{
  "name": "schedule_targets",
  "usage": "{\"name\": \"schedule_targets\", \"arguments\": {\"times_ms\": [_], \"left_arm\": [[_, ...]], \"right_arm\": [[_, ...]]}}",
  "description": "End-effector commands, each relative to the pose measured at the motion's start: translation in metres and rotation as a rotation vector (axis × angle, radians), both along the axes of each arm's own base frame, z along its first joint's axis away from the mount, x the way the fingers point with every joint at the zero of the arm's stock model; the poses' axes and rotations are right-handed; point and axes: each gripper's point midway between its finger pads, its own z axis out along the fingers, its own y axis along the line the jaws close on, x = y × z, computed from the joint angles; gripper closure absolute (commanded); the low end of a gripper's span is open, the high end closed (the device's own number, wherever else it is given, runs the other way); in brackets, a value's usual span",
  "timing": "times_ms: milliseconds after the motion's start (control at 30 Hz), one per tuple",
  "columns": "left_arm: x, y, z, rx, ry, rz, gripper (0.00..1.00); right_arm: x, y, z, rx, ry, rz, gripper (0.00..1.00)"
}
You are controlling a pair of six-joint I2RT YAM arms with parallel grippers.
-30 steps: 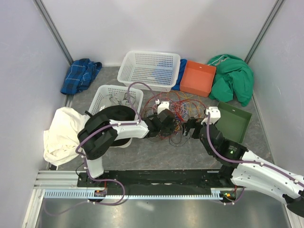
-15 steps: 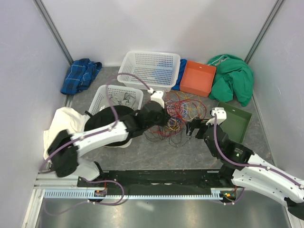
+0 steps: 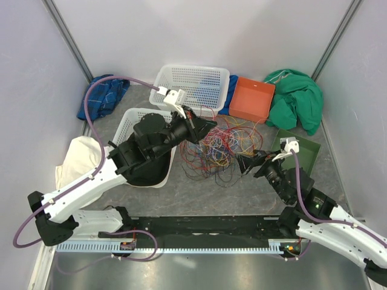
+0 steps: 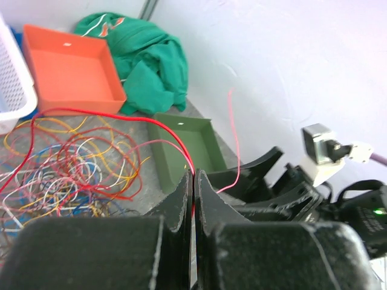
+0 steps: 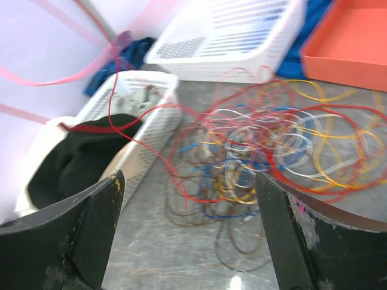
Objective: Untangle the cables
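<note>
L tool (image 4: 193, 178), now raised twd upper centre, pinches one red cable (image 4: 181, 145) off the tangle (image 3: 224, 148) at frame centre; your R tool (image 3: 243, 163) gapes wide, still right of centre. Small white basket (image 5: 158, 77) holds pale crumpled stuff (image 5: 145, 95).

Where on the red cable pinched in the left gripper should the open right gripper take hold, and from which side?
Probably the free span of the red cable just beyond the left gripper, where it arcs alone above the tangle. Bring the right gripper in from its own side, jaws astride the strand; farther along it dives among other loops.
</note>
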Motion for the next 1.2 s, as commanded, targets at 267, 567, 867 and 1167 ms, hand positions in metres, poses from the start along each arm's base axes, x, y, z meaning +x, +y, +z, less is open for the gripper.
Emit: {"name": "schedule_targets", "arguments": {"times_ms": [267,567,867,1167], "left_arm": [[-0.008,-0.015,0.077,-0.051,-0.088,-0.099,0.98],[-0.009,-0.027,0.088,-0.059,-0.086,-0.136,0.98],[-0.007,-0.029,0.081,-0.052,-0.067,-0.133,0.98],[-0.005,-0.029,0.071,-0.035,-0.051,-0.124,0.98]], "right_arm": [[0.001,0.055,0.044,0.064,-0.169,0.209,0.05],[0.012,0.084,0.065,0.101,-0.255,0.256,0.07],[0.027,0.089,0.094,0.214,-0.352,0.191,0.1],[0.033,0.11,0.105,0.257,-0.376,0.233,0.51]]}}
